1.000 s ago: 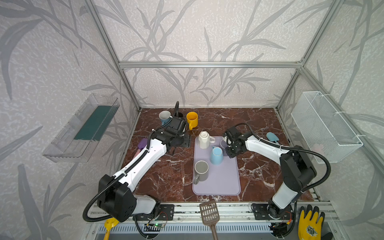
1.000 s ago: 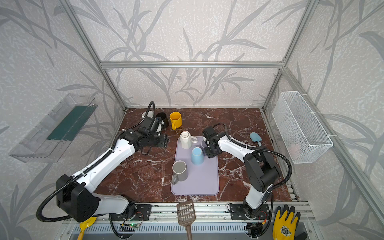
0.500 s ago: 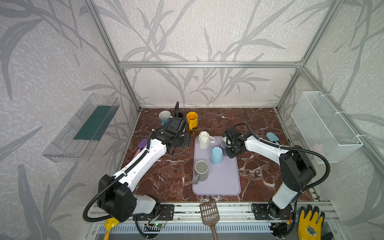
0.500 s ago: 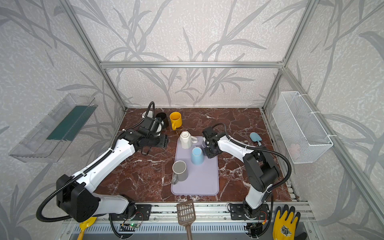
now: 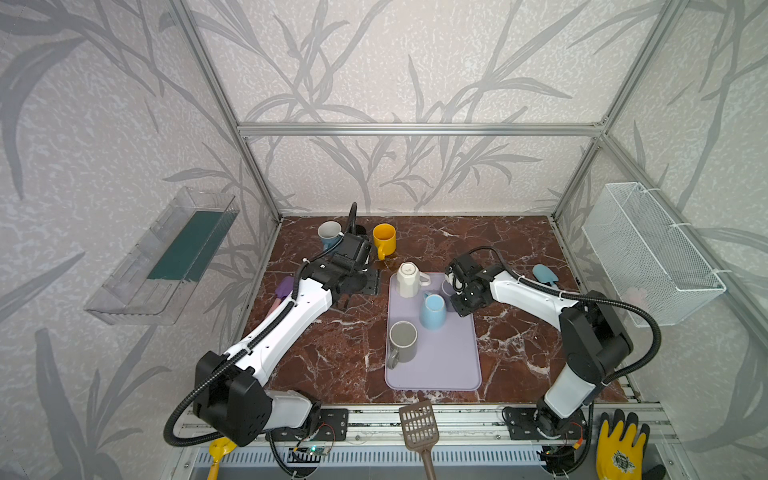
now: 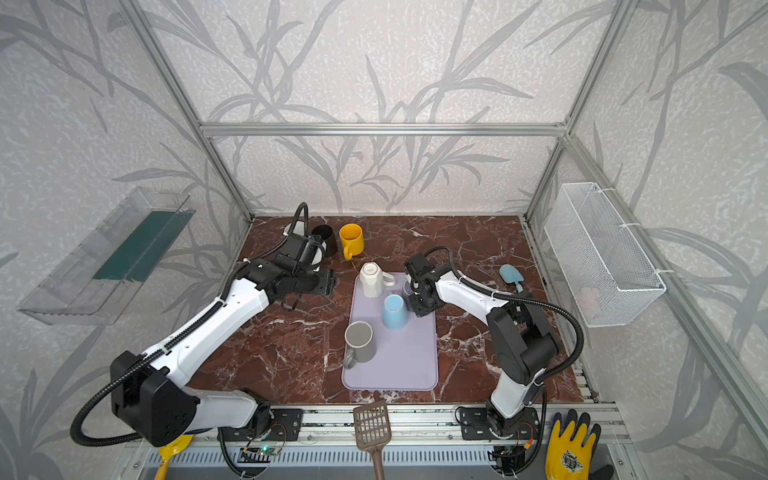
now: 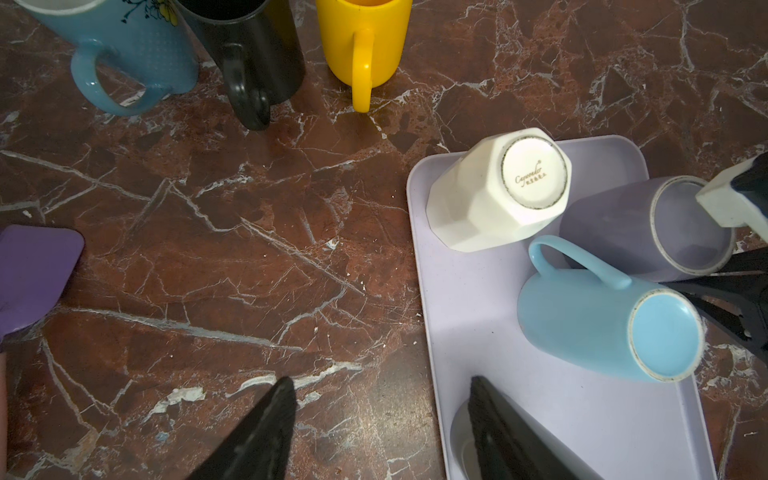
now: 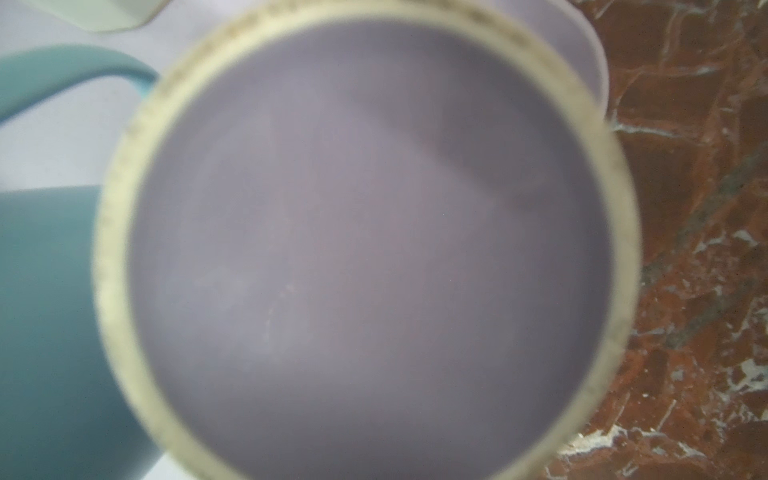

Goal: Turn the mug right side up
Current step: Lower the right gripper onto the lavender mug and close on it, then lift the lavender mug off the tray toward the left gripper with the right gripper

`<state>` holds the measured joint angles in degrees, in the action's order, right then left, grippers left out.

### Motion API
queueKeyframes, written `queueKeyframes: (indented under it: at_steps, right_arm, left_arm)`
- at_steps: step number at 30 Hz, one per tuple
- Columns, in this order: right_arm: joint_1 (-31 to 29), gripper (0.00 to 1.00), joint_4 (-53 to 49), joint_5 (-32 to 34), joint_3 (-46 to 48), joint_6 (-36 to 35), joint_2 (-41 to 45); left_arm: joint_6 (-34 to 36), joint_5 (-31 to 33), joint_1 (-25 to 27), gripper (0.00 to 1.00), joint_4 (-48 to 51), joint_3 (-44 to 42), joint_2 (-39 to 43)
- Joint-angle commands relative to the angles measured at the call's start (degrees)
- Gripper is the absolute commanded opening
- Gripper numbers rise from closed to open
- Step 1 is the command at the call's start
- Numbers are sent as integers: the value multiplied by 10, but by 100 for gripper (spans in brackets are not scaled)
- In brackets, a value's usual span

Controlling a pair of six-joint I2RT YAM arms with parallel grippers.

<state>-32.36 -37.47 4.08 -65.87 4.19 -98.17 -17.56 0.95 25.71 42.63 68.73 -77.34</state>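
Right hand [image 5: 459, 297]: low over the far right corner of the tray, jaws closed almost to nothing. Its own wrist view is filled by the unglazed foot ring and flat base of the lavender ceramic mug [image 8: 365, 249], so the grip point is hidden there. The left wrist view shows its dark fingers [image 7: 723, 291] against the mug's wall, on the side facing the pale blue mug. No handle shows in any view. Judgement: the handle is what is pinched, but this is unconfirmed.

Lavender mug: base up, mouth down, on the lilac rectangular plastic tray [image 5: 440, 365], far right corner. It does not look lifted.

Also on the tray:
- pale blue ceramic mug [image 5: 433, 311], inverted, just beside the lavender one toward the tray's middle
- white faceted mug [image 5: 407, 279], inverted, far left corner
- grey mug [image 5: 402, 340], mouth up, along the left edge

Off the tray, beyond its far left corner on the red-brown marble counter [image 5: 340, 345]: yellow mug [image 5: 383, 239], black mug [image 7: 253, 45] and blue flowered mug [image 5: 329, 232], all mouth up.

Left hand [image 7: 382, 428]: jaws moderately apart, empty, straddling the tray's left edge.

Progress: grasp stage only, nothing turned yet. Left to do: lift, rotate half a turn, set down mouth up, release. The pale blue mug stands close, so swing room looks tight.
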Motion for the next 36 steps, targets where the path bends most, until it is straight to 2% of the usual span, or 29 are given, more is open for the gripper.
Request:
queueKeyframes:
  at_steps: [1,11,18,25,36]
  right_arm:
    - [-3,0,-2,13,-3,0,43]
    - [-3,0,-2,39,9,4,103]
    - [-3,0,12,39,24,12,176]
    - [0,0,72,-5,56,27,254]
    - [10,0,142,-133,64,67,280]
  left_arm:
    - [1,8,-1,68,10,-6,19]
    - [-5,12,-1,68,5,-9,19]
    - [-9,12,-1,68,-2,-12,23]
    - [-15,16,-1,68,-9,-15,21]
    - [-19,12,-2,69,-16,-12,15]
